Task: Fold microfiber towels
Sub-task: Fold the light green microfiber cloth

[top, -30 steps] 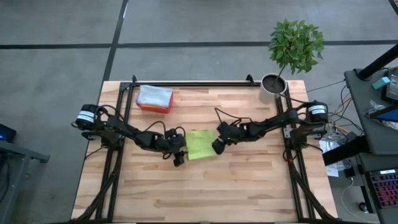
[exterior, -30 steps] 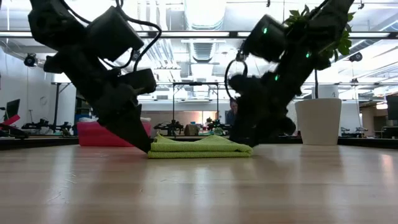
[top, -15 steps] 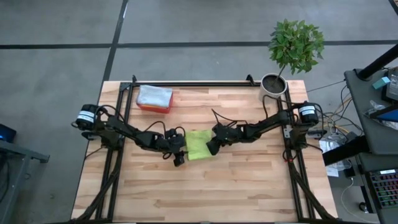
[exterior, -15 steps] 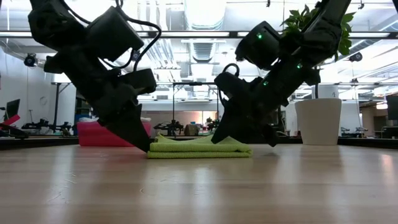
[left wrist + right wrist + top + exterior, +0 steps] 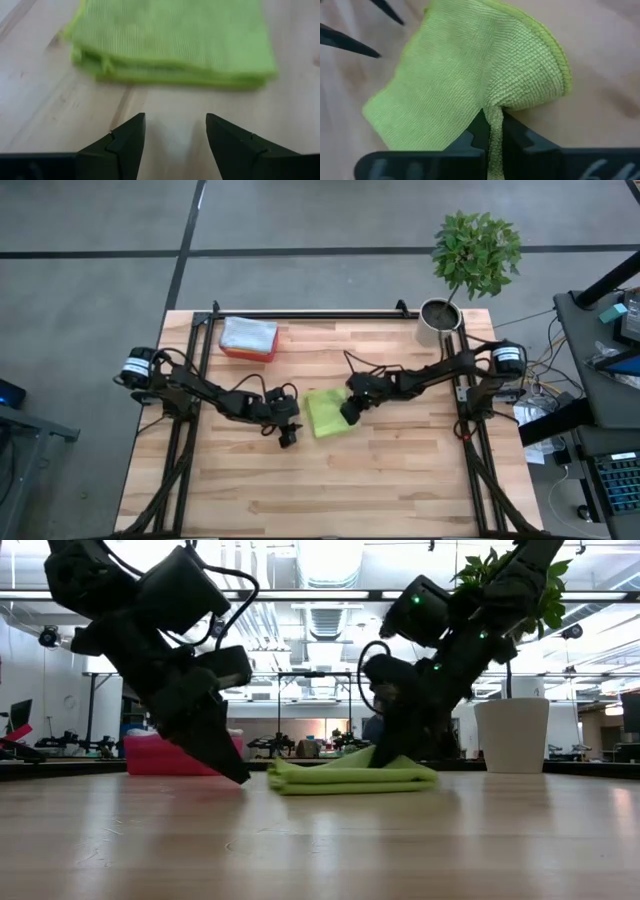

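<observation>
Mid-table, the folded lime towel (image 5: 328, 413) looks light and limp (layers may slide apart), so an edge pinch suits, as the right gripper (image 5: 492, 131) has, while the left gripper (image 5: 175, 142) gapes beside it.

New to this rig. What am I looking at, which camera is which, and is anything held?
Two dark robot arms work at a wooden table. One camera looks straight down, one sits at table height, and each wrist carries a camera looking past its own fingers.

A folded lime green towel lies mid-table. The right pincer is shut on one edge of it; the right wrist view shows the cloth pinched between its fingers. The left pincer is open, beside the towel and apart from it, holding nothing.

At the back stand a pink-red bin with a light cloth on top, and a potted plant at the corner.
</observation>
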Controlling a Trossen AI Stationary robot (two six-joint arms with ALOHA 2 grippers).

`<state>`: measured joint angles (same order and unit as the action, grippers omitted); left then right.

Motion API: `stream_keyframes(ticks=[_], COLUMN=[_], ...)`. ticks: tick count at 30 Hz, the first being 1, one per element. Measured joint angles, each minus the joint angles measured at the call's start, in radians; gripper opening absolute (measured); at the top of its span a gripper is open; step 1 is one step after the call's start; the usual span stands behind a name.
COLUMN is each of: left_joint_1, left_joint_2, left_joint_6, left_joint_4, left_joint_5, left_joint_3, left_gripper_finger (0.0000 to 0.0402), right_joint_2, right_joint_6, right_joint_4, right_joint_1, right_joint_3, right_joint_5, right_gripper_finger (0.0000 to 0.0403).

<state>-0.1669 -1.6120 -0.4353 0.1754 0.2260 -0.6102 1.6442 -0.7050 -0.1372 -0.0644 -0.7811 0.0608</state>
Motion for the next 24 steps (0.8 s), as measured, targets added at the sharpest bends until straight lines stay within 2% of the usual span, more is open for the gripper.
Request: stream_keyframes(ticks=[3, 12, 20, 24], left_joint_1=[0.000, 0.017, 0.049, 0.051], left_joint_2=[-0.017, -0.189, -0.338, -0.344], left_joint_6=[-0.005, 0.030, 0.107, 0.130], left_joint_4=[0.019, 0.365, 0.386, 0.374], left_joint_5=[0.005, 0.015, 0.024, 0.016], left_joint_3=[0.000, -0.044, -0.183, -0.212], left_gripper_finger=[0.0194, 0.0194, 0.0194, 0.0194], right_joint_2=[-0.049, -0.155, -0.141, -0.098], right_joint_6=[0.022, 0.040, 0.066, 0.069], right_joint_4=[0.121, 0.350, 0.534, 0.604], right_joint_1=[-0.029, -0.081, -0.080, -0.078], right_joint_3=[0.000, -0.025, -0.151, -0.228], right_joint_5=[0.000, -0.001, -0.014, -0.043], right_gripper_finger=[0.0014, 0.0013, 0.0013, 0.0013])
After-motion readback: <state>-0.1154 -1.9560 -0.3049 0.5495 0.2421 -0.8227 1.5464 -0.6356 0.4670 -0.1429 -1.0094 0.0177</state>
